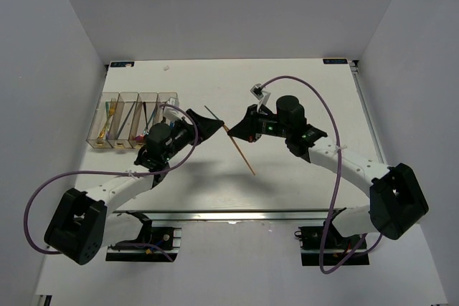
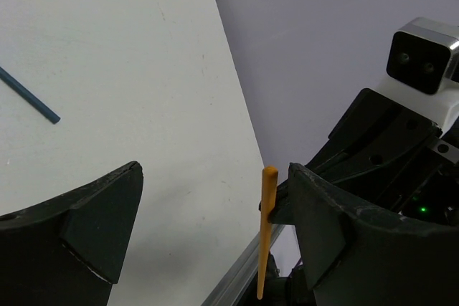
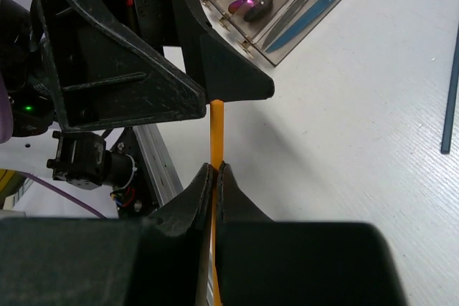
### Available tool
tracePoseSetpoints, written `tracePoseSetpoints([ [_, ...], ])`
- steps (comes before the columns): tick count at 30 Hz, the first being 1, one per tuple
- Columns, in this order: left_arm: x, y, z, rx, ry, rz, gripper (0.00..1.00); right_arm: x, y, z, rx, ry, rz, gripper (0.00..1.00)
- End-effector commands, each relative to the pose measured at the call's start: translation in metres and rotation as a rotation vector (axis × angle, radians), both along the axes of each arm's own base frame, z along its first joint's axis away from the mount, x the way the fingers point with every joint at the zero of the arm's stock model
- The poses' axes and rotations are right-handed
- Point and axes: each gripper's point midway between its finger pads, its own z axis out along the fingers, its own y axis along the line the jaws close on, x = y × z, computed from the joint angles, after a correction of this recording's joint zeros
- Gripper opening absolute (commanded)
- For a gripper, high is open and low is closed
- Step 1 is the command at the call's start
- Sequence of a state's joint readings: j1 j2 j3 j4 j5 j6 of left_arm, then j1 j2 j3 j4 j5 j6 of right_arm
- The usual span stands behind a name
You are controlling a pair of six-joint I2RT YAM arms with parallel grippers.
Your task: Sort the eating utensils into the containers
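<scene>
My right gripper (image 1: 231, 131) (image 3: 216, 168) is shut on a thin orange stick (image 1: 242, 155) (image 3: 215, 134) and holds it above the middle of the table. The stick's upper end reaches in between the fingers of my left gripper (image 1: 213, 125) (image 2: 215, 177). That gripper stands wide open, and the orange stick (image 2: 267, 227) sits close to its right finger (image 2: 323, 227), apart from the left one. A dark blue stick (image 1: 212, 113) (image 2: 29, 95) (image 3: 450, 98) lies on the table just beyond both grippers. The clear containers (image 1: 133, 125) (image 3: 287, 5) at the left hold several utensils.
The table's near metal rail (image 1: 237, 214) runs below the grippers. White walls enclose the table on the left, back and right. The right arm's purple cable (image 1: 323, 105) loops over the right half of the table.
</scene>
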State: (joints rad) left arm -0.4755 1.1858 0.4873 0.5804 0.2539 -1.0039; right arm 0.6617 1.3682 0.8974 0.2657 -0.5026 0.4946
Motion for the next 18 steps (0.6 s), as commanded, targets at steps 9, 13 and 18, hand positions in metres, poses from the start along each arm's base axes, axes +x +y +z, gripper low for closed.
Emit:
tracePoseSetpoints([
  [9,-0.004,-0.007,0.039,-0.048,-0.145,-0.033,0.89,0.001,0.019,0.02,0.054,-0.024,0.054,0.0],
  [13,-0.002,-0.011,0.033,-0.03,-0.138,-0.05,0.84,-0.003,0.027,0.024,0.059,-0.031,0.076,0.0],
  [18,-0.002,-0.013,0.03,-0.026,-0.136,-0.06,0.6,-0.004,0.033,0.026,0.06,-0.033,0.086,0.0],
])
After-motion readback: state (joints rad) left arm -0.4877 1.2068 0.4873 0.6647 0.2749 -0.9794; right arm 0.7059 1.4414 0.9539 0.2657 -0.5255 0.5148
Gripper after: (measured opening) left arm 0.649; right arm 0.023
